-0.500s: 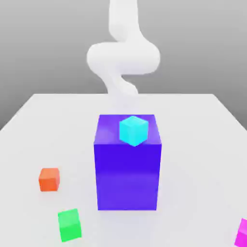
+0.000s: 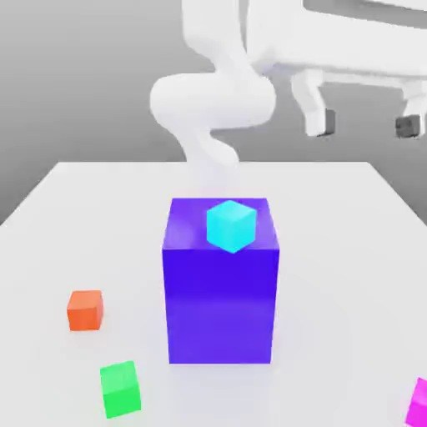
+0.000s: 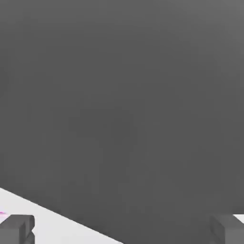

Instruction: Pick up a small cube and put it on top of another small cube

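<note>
Gripper (image 2: pixel 366 125) high above the table (image 2: pixel 350 217) at the exterior view's upper right, fingers spread wide and pinching nothing, dark pads (image 2: pixel 329 123) well apart from every block. Small cube (image 2: pixel 419 402), bright magenta-pink, down at the near right corner of the exterior view, flat on the white surface and partly cut by the frame edge (a sliver of the same pink beside one pad in the hand view). Outward from it: big blue-violet block (image 2: pixel 220 292) at the table's middle with a cyan cube (image 2: pixel 230 225) resting on its top face; green cube (image 2: pixel 121 389) and orange cube (image 2: pixel 85 309) off to the exterior view's left, each alone and apart. Step in hand, by the look of it: the approach, nothing grasped yet. Next move likely calls for a long descent toward the near right corner, jaws kept wide and squared to the pink faces, then a close on its sides. Which cube serves as the base: cannot tell.
</note>
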You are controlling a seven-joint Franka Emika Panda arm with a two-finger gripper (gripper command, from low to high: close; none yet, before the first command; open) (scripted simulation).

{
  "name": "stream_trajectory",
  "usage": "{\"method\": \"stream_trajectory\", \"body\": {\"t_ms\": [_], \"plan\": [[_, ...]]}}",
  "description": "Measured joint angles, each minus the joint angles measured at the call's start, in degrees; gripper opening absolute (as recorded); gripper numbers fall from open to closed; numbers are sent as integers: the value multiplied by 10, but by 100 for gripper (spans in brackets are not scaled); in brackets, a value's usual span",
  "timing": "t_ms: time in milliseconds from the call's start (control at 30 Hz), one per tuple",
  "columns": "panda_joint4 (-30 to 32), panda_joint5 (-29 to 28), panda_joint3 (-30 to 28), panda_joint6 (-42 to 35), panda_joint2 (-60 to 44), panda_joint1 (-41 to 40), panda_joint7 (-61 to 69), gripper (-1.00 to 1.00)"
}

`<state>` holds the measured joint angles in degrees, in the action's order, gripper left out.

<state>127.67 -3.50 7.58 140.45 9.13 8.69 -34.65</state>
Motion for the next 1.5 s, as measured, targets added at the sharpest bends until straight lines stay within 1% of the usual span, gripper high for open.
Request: {"method": "stream_trajectory", "body": {"t_ms": [500, 667, 700, 900, 1033, 1100, 1500], "plan": [[-36, -65, 51, 71, -315, 88, 70, 0], [-57, -96, 31, 133, -419, 116, 60, 0], [-60, -100, 28, 141, -430, 119, 57, -100], [-61, -101, 26, 145, -436, 120, 56, -100], [-47, -81, 45, 101, -378, 106, 71, -100], [-53, -78, 50, 86, -362, 99, 87, -100], [-43, -135, -2, 81, -331, -21, 312, -100]]}}
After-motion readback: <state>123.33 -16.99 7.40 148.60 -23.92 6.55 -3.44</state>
